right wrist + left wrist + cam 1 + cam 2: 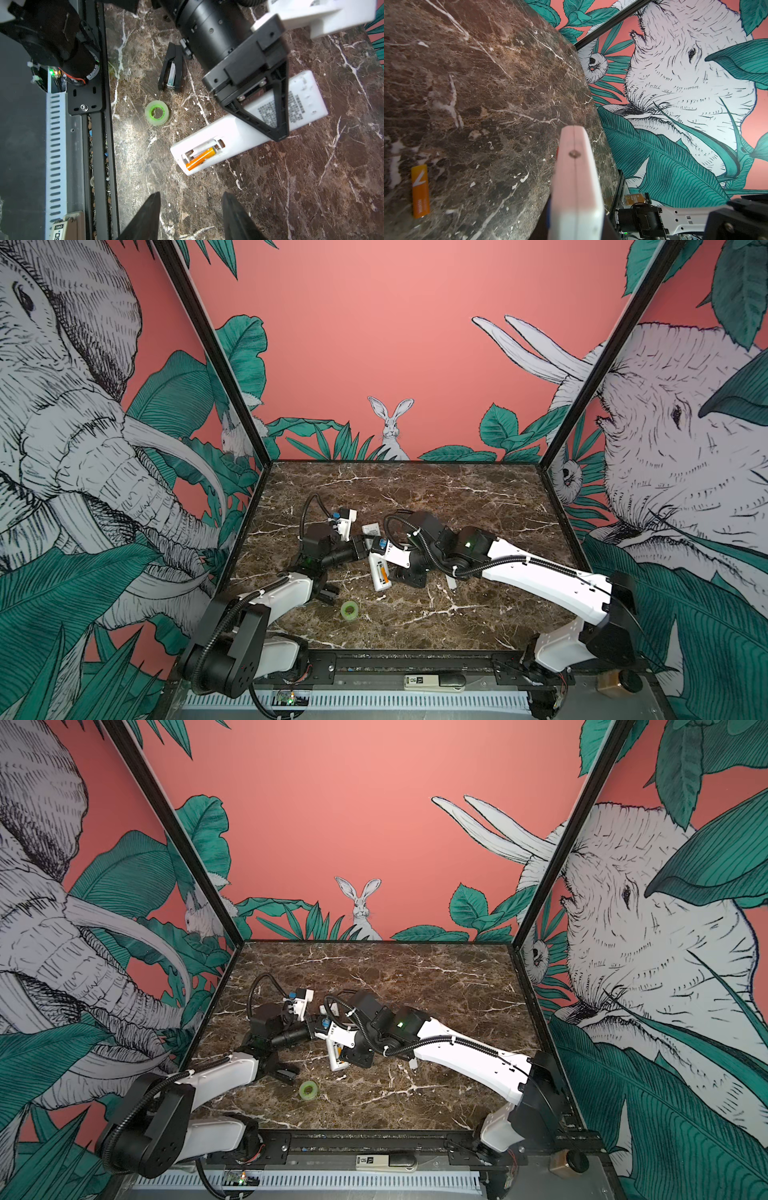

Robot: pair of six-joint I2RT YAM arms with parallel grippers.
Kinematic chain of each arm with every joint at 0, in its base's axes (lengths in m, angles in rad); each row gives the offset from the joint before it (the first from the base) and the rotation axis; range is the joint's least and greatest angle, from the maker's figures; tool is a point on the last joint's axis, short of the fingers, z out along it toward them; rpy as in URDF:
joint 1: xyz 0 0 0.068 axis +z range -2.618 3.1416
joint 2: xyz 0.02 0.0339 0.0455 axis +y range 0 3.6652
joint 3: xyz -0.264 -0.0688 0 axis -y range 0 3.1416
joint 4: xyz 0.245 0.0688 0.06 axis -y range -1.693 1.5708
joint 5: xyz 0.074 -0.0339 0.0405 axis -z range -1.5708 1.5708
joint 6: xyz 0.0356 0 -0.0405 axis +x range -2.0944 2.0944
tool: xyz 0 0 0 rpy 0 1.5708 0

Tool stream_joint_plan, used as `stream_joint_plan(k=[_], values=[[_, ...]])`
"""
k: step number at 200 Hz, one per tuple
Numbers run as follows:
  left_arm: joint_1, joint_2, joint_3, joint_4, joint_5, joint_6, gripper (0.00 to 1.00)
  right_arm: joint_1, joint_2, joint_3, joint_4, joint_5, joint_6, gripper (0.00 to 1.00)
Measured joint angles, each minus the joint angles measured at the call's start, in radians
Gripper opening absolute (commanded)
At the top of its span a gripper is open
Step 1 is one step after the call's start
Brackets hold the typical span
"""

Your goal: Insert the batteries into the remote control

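Note:
The white remote control (234, 133) lies back up on the marble, its battery bay open at the near end. One orange battery (200, 159) lies slanted in the bay. My left gripper (276, 128) is shut on the remote's far half, over its printed label; the left wrist view shows the remote (575, 176) edge-on between the jaws. A second battery (420, 191) lies loose on the marble. My right gripper (190, 194) hangs open and empty just short of the bay end. Both top views show the remote (380, 572) (334, 1058) between the two grippers.
A green tape roll (156, 112) (349, 610) lies near the front edge. A small black clip-like piece (171, 68) sits beside the left arm. A small white piece (371, 529) lies to the right of the remote. A white device (434, 682) rests on the front rail.

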State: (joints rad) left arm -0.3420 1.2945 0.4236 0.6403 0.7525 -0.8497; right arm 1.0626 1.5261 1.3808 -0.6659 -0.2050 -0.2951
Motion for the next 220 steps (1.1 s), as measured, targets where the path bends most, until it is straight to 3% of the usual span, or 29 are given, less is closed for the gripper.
stream_joint_plan(k=[70, 135, 220], values=[[0.000, 0.015, 0.007, 0.005, 0.028, -0.024, 0.00, 0.065, 0.056, 0.017, -0.029, 0.117, -0.139, 0.41], [0.000, 0.024, 0.039, -0.005, 0.042, -0.029, 0.00, 0.067, 0.073, 0.015, -0.025, 0.124, -0.192, 0.32], [0.000, 0.037, 0.047, -0.004, 0.044, -0.044, 0.00, 0.067, 0.121, -0.006, -0.012, 0.124, -0.212, 0.29]])
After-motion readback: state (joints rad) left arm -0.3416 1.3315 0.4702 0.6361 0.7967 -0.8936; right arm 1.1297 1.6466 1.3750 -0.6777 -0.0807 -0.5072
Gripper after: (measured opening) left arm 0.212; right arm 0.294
